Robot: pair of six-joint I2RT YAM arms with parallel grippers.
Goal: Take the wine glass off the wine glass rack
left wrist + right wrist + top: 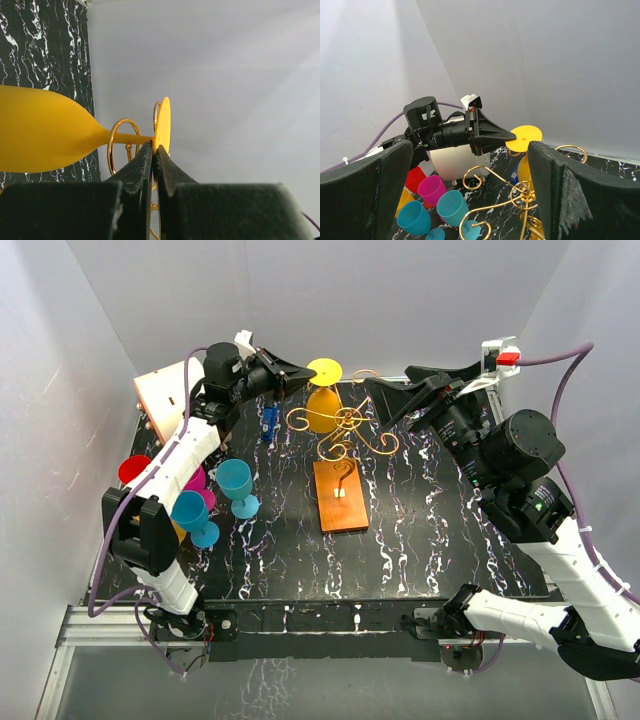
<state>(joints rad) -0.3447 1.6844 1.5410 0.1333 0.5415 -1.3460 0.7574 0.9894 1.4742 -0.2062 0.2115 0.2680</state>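
Closest to the overhead camera are the two arm bases. Beyond them stands the rack on its wooden base. On the far side of the rack the yellow wine glass hangs upside down with its foot on top, because the wire carries it under the foot. At the far left of the rack the left gripper touches that foot. The right gripper is spread wide just right of the rack and holds nothing; I judge it is ready to steady the wire. Left of the rack stand some plastic cups, well apart from it.

From the left wrist, the fingers are closed to a narrow slit and seem to pinch the rim of the foot. The stem goes through a gold ring. So the glass, I think, must slide out along the wire before it is free.

From the right wrist, the two wide fingers frame the rack, and the glass hangs on it, not yet off.
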